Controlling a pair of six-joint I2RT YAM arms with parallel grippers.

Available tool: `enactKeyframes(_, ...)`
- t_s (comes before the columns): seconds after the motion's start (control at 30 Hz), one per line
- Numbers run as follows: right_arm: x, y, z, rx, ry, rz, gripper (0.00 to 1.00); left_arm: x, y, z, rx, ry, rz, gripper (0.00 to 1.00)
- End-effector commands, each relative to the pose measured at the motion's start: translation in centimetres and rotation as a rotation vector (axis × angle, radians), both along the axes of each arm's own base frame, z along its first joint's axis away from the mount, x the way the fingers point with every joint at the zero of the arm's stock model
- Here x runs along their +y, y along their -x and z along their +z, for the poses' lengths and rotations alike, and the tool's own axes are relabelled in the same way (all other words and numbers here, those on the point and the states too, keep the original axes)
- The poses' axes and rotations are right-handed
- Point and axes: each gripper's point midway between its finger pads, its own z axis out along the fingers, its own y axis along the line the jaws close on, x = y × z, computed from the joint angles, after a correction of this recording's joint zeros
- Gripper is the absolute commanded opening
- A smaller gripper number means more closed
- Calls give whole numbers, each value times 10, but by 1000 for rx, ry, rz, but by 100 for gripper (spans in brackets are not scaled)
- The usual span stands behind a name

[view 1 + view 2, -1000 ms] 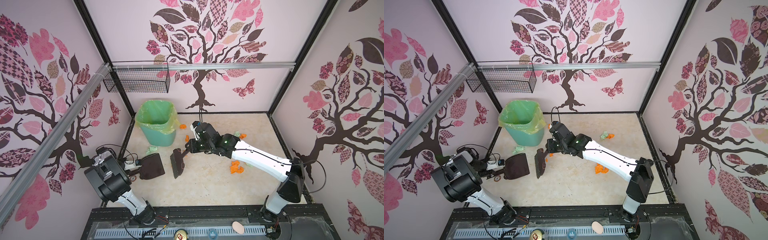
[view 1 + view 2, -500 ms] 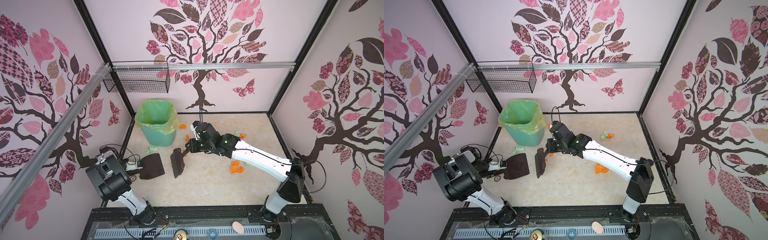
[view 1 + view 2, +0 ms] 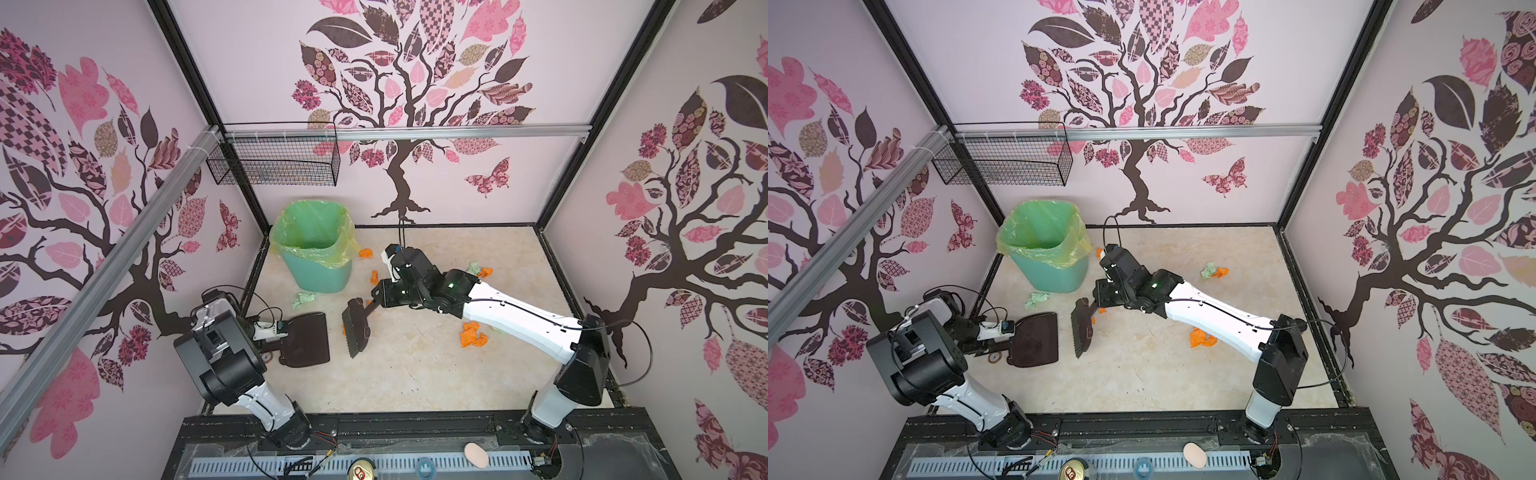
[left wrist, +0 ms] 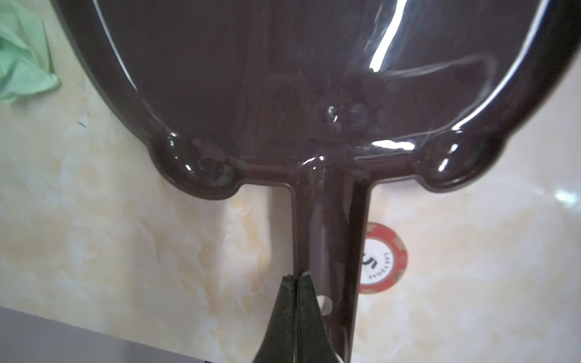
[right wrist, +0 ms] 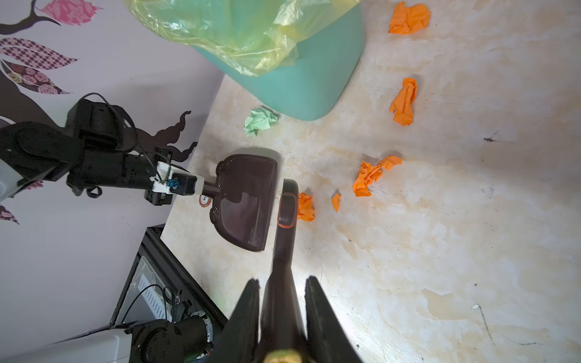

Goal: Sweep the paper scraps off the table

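**Left pincer** [image 4: 297, 279]. Jaws closed tight, seemingly pinching one edge of the pan [image 4: 283, 78] handle. The pan lies flat on the table [image 4: 125, 235] with its lip turned away from the pincer, probably so litter can be pushed in. A chip [image 4: 382, 257] lies just beside the handle. The wall [image 5: 94, 251] is close behind the pincer, leaving little room to back off.

**Right pincer** [image 5: 283, 283]. Jaws clamped on the brush [image 5: 286, 204] handle. The head is out ahead, just clear of the pan lip.

**Scraps** [image 5: 305, 207]. The nearest orange one is just beside the head, on the side away from the pan, and more lie further out. A green wad [image 5: 259, 121] sits near the bin [image 5: 298, 85]. Judged: the brush must get beyond them before drawing back. Open table lies that way, while the bin crowds one flank.
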Motion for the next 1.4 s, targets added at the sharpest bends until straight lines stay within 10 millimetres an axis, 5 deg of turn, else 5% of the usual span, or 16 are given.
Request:
enactKeyframes(0.0, -3, 3, 33, -57, -71, -1, 0, -15, -1, 38, -55, 33, -170, 0)
enactKeyframes(0.23, -5, 2, 40, -81, -70, 2, 0, -24, -1, 90, -114, 42, -169, 0)
enactKeyframes(0.43, -5, -2, 54, -118, -67, 8, 0, -27, 11, 109, -114, 55, -160, 0)
enactKeyframes(0.6, -2, -1, 51, -116, -82, 16, 0, -35, 22, 96, -78, 78, -158, 0)
enactKeyframes(0.83, -10, 4, 43, -104, -75, 5, 0, -70, 33, 61, -45, 150, -166, 0)
enactKeyframes(1.1, -26, 8, 52, -117, -65, -23, 0, -69, 14, 48, -28, 168, -137, 0)
enactKeyframes(1.37, -25, 6, 37, -104, -53, -31, 0, -73, 3, 27, -26, 192, -111, 0)
